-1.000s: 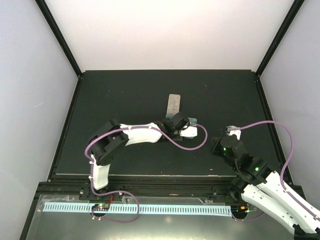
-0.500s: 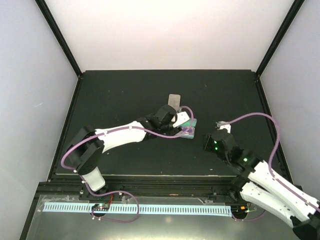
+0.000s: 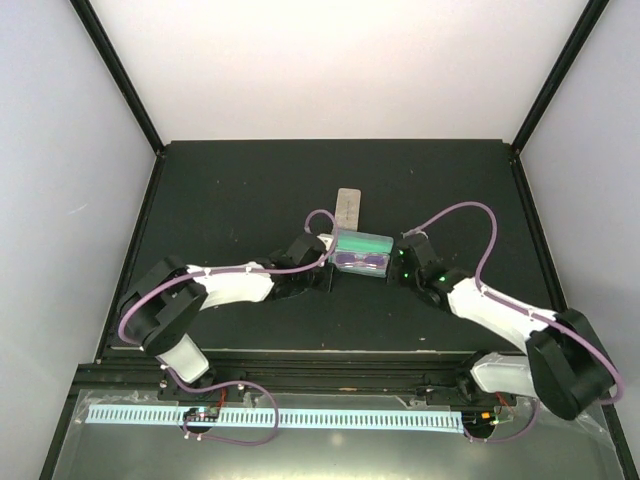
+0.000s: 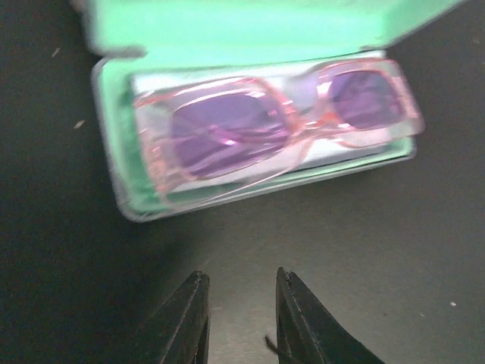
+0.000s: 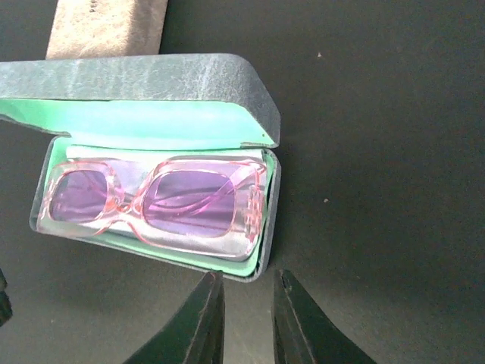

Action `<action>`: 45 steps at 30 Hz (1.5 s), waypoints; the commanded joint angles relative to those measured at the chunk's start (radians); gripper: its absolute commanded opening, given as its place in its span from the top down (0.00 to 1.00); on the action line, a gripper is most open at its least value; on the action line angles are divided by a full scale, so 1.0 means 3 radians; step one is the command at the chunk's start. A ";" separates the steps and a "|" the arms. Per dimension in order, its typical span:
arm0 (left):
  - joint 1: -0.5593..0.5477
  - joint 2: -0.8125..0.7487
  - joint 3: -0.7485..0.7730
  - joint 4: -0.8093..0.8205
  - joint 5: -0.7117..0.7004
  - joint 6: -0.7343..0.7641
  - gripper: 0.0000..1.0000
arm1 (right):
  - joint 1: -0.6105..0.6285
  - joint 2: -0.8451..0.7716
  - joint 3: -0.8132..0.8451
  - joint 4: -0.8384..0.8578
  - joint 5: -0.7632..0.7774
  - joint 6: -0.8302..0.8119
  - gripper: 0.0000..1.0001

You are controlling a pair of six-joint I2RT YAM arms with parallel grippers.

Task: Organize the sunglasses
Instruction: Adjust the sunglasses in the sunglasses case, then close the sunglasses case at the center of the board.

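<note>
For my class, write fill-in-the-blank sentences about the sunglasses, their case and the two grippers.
The sunglasses lie in a case whose lid is ____. The case's lining is coloured ____. The lenses are tinted ____. The left gripper and right gripper hold ____.
Missing words: open; green; purple; nothing.
</note>
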 commanded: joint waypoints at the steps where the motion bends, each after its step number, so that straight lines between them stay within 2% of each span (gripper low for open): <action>1: 0.0092 0.0131 -0.0119 0.0449 0.0205 -0.0545 0.76 | -0.0072 0.0236 0.0068 0.0407 -0.0164 -0.0087 0.81; 7: 0.0104 0.0258 -0.0141 0.0575 0.0184 -0.0649 0.80 | -0.0078 0.0638 0.0154 0.0454 -0.0123 -0.0026 0.85; 11: 0.0104 0.0341 -0.0129 0.0639 0.0174 -0.0678 0.83 | -0.0077 0.0818 0.0207 0.0518 -0.0273 -0.0076 0.90; 19: 0.0100 0.0527 -0.0040 0.0625 0.0139 -0.0645 0.85 | -0.0078 0.0733 0.0192 0.0497 -0.0314 -0.0116 0.91; 22: 0.0099 0.0521 -0.0045 0.0604 0.0072 -0.0651 0.85 | -0.0077 0.0561 0.0180 0.0333 -0.0156 -0.0066 0.89; 27: 0.0099 0.0510 -0.0111 0.0625 -0.0074 -0.0763 0.88 | -0.0078 0.0082 0.0184 0.0133 0.0011 -0.0079 0.79; 31: 0.0091 0.0491 -0.0216 0.0795 -0.0100 -0.0868 0.90 | -0.0078 0.0012 0.0419 0.0072 -0.0005 -0.0155 0.75; 36: 0.0009 0.0509 -0.0276 0.0962 -0.0249 -0.1011 0.91 | -0.0078 0.0496 0.0934 -0.0022 0.0123 -0.0232 0.74; 42: -0.0128 0.0568 -0.0231 0.0973 -0.0755 -0.0970 0.93 | -0.0078 0.1240 0.1529 -0.0141 0.0256 -0.0310 0.76; 45: -0.0148 0.0608 -0.0237 0.1026 -0.0861 -0.0976 0.94 | -0.0078 0.1497 0.1674 -0.0176 0.0184 -0.0339 0.76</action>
